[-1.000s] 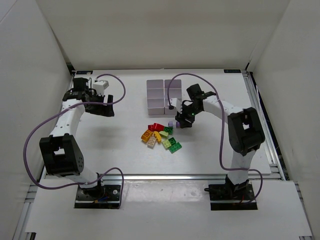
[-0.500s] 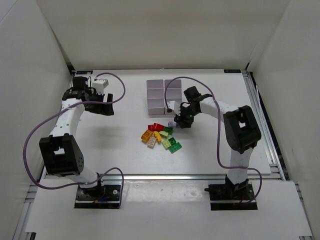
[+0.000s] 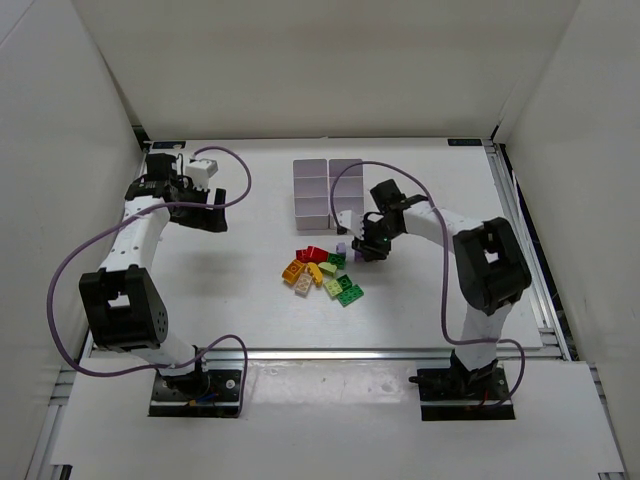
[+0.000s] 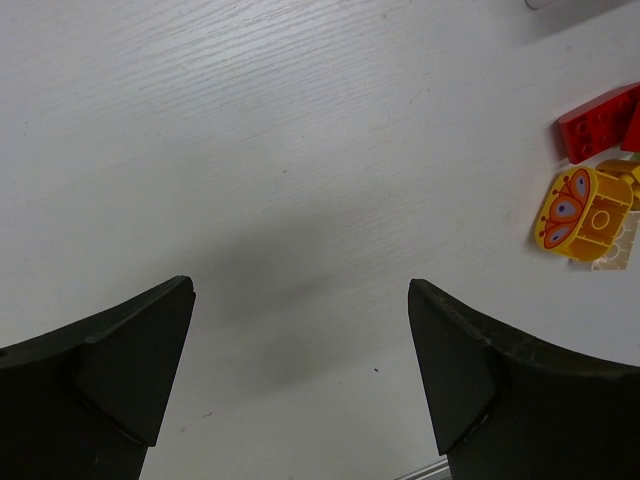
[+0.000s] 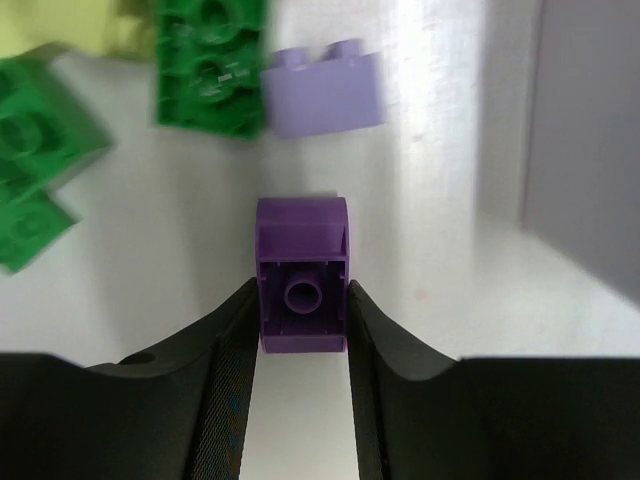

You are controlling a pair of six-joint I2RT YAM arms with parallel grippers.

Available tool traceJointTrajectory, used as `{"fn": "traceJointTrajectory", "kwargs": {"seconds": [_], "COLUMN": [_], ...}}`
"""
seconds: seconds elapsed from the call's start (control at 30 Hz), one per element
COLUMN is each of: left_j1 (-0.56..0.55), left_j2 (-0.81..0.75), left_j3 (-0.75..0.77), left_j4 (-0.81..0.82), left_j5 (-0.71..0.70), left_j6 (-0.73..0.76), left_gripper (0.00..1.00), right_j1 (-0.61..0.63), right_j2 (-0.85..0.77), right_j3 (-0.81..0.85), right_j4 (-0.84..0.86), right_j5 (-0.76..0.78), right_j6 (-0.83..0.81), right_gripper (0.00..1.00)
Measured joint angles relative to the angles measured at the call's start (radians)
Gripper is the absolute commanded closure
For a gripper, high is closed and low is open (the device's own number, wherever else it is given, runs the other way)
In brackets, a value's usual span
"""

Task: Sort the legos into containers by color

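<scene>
- Clamping a dark purple brick (image 5: 302,262) between its fingers, the right gripper (image 5: 300,300) is pressing one pad against each side of the piece. The brick's hollow underside is facing the wrist camera.
- I cannot tell whether that brick is resting on the table (image 3: 230,300) or hanging just above it.
- Seen from above, the right gripper (image 3: 364,246) is sitting at the right edge of the pile of legos (image 3: 318,272), near the closest right corner of the containers (image 3: 328,188).
- A lilac brick (image 5: 325,92) is lying just beyond the held one, apart from it. It is butting against a green brick (image 5: 210,65) on its left.
- A second green brick (image 5: 35,150), blurred, is poking in at the left edge of that wrist view, and a pale wall of the containers (image 5: 590,150) is filling the right edge.
- The containers are standing as a two-by-three block at the far middle of the table. The red, orange, yellow, lime and green pieces are lying bunched together just in front of them.
- The left gripper (image 3: 212,218) is hanging over the white table well to the left of the pile.
- In its own wrist view the left gripper (image 4: 300,380) is showing its jaws spread wide. A red brick (image 4: 600,122) and an orange brick (image 4: 582,210) printed with a butterfly are lying at the right edge, well apart from the fingers.
</scene>
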Motion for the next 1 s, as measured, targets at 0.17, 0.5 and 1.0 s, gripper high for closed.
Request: {"fn": "traceJointTrajectory", "kwargs": {"seconds": [0.17,0.5,1.0], "left_j1": [0.000,-0.005,-0.022], "left_j2": [0.000,0.026,0.100], "left_j3": [-0.001,0.002,0.084], "left_j4": [0.000,0.000,-0.003], "left_j5": [-0.005,0.022,0.034], "left_j6": [0.010,0.002,-0.007], "left_gripper": [0.01,0.01,0.01], "right_j1": [0.002,-0.018,-0.070], "right_j2": [-0.164,-0.253,0.302], "right_j3": [-0.055,0.244,0.830], "right_j4": [-0.096,-0.155,-0.116], "right_j5": [-0.050,-0.107,0.005], "right_j6": [0.003,0.090,0.117], "right_gripper": [1.00,1.00,0.99]}}
